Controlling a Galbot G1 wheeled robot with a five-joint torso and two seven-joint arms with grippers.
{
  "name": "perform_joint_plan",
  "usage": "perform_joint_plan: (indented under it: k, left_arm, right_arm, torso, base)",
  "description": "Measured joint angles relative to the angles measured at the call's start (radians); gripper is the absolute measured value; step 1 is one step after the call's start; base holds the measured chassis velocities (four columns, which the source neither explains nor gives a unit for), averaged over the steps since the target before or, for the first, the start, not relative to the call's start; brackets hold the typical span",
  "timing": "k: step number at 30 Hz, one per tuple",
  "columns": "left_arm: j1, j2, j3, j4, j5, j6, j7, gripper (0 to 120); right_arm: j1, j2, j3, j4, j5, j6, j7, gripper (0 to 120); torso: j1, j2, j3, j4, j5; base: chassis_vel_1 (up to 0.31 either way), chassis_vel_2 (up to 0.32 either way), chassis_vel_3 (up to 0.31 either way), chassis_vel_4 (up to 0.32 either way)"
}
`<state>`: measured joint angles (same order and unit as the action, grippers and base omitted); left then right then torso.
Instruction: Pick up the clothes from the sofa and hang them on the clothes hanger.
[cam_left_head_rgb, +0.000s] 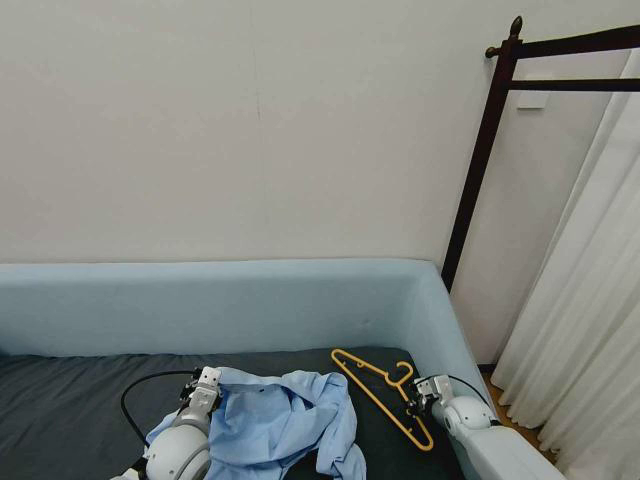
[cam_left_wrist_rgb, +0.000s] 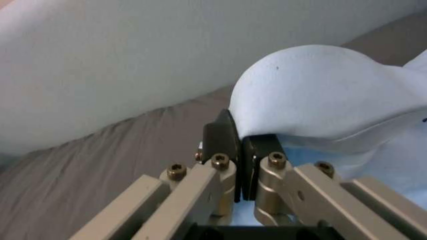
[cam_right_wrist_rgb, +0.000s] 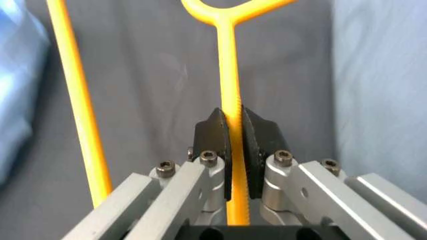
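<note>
A light blue shirt (cam_left_head_rgb: 285, 420) was seen crumpled on the sofa (cam_left_head_rgb: 60, 400) toward 6 o'clock in the head view. A fold at its 9 o'clock edge was pinched in the closed left pincer (cam_left_wrist_rgb: 240, 140). The orange hanger (cam_left_head_rgb: 372, 383), laid at the shirt's 3 o'clock, was clamped near its hook by the right pincer (cam_right_wrist_rgb: 233, 127).

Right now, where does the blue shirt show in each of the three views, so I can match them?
Head view: the blue shirt lies crumpled on the sofa seat, low and centre, the left gripper at its edge.
Left wrist view: the blue shirt bulges just past the left gripper, shut on a fold.
Right wrist view: a strip beyond the orange hanger, which the right gripper clamps.
Shared landmark: the dark sofa seat.
</note>
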<state>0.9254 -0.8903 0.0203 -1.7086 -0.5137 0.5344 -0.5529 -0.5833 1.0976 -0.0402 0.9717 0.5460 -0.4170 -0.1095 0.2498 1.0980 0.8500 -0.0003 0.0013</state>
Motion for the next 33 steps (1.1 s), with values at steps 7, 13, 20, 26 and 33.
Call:
perform_joint_plan:
  k: [7, 13, 20, 26, 33]
  left_arm:
    - [-0.004, 0.016, -0.002, -0.012, -0.033, 0.0, -0.01, 0]
    - [-0.018, 0.038, -0.006, -0.05, -0.088, 0.011, -0.023, 0]
    - [-0.029, 0.089, -0.002, -0.142, -0.178, 0.09, -0.084, 0]
    - [-0.067, 0.111, 0.01, -0.219, -0.41, 0.17, -0.228, 0]
    - [-0.13, 0.1, 0.05, -0.228, -0.537, 0.19, -0.324, 0]
  right_arm:
    - [-0.114, -0.133, -0.008, 0.324, -0.09, 0.058, 0.096, 4]
    - [-0.321, -0.248, 0.047, 0.56, -0.354, 0.178, 0.157, 4]
    - [-0.537, -0.273, 0.115, 0.729, -0.657, 0.286, 0.24, 4]
    - [-0.648, -0.245, 0.084, 0.808, -0.767, 0.32, 0.277, 4]
    - [-0.669, -0.249, -0.036, 0.882, -0.719, 0.316, 0.28, 4]
  torso:
    - [0.0, 0.0, 0.0, 0.0003, -0.0002]
    - [0.0, 0.0, 0.0, -0.0005, -0.0001]
    - [0.0, 0.0, 0.0, 0.0001, -0.0003]
    - [0.0, 0.0, 0.0, -0.0001, -0.0002]
    - [0.0, 0.0, 0.0, 0.0, -0.0005]
  base:
    - [0.0, 0.0, 0.0, 0.0]
    - [0.0, 0.0, 0.0, 0.0]
    - [0.0, 0.0, 0.0, 0.0]
    - [0.0, 0.0, 0.0, 0.0]
    - [0.0, 0.0, 0.0, 0.0]
